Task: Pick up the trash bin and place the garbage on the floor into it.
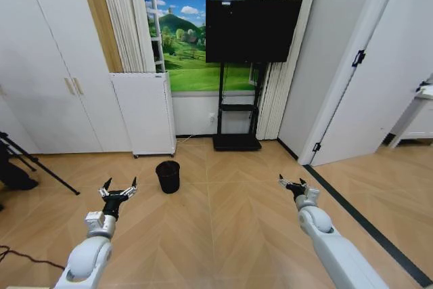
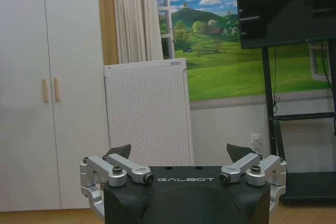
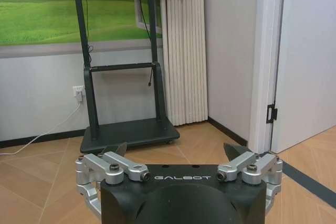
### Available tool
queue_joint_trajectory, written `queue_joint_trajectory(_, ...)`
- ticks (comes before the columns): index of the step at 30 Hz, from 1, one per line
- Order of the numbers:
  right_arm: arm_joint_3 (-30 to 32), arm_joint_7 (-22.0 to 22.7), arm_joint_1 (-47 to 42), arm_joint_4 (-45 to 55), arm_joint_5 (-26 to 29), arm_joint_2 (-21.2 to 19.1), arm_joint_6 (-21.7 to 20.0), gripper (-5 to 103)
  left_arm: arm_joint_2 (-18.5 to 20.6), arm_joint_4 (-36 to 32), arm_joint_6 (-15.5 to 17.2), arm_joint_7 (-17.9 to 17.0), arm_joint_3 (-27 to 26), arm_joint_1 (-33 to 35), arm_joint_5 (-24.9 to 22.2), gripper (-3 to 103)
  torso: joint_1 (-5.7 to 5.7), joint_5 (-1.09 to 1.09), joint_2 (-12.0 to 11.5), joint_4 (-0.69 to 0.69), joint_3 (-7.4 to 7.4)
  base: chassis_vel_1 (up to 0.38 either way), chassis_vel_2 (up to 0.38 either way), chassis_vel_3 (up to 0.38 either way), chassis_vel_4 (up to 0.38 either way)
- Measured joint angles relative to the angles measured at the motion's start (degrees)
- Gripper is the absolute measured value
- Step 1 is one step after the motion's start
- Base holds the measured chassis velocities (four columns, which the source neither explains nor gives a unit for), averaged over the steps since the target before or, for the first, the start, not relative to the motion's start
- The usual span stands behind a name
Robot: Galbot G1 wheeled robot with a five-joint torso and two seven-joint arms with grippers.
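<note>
The left hand (image 1: 119,189) hangs low over the wood floor (image 1: 223,235) with its fingers spread wide and nothing between them. It reads as a ready pose rather than a grasp, since nothing lies within its reach. From its wrist view the same spread fingers (image 2: 119,152) point at the white perforated appliance (image 2: 148,111) standing against the wall, with white cupboards (image 2: 50,87) further to its outer side.

Ahead of that hand and a little toward the robot's middle stands the trash bin (image 1: 168,176), a small black mesh basket, upright on the floor, well apart from both hands and nearer the left one. Its mouth faces up, but what is inside cannot be made out from here. No litter can be picked out on the floor around it.

Beyond the bin a black screen on a stand (image 1: 252,30) backs onto the wall.

The right hand (image 1: 292,183) is held out at a matching height, released and carrying nothing, far to the bin's other side; its wrist view looks across its fingers (image 3: 235,151) at the stand's base (image 3: 128,132) and a white door (image 3: 307,66).
</note>
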Motion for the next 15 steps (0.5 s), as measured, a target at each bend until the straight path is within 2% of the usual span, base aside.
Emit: queue_joint_trajectory(15, 0.0, 0.0, 0.0, 0.0, 0.0, 0.0, 0.0, 100, 0.0, 0.0, 0.0, 0.0, 0.0, 0.0, 0.0, 99, -0.02, 0.0, 0.0, 0.0, -0.02, 0.036, -0.038, -0.037, 0.042)
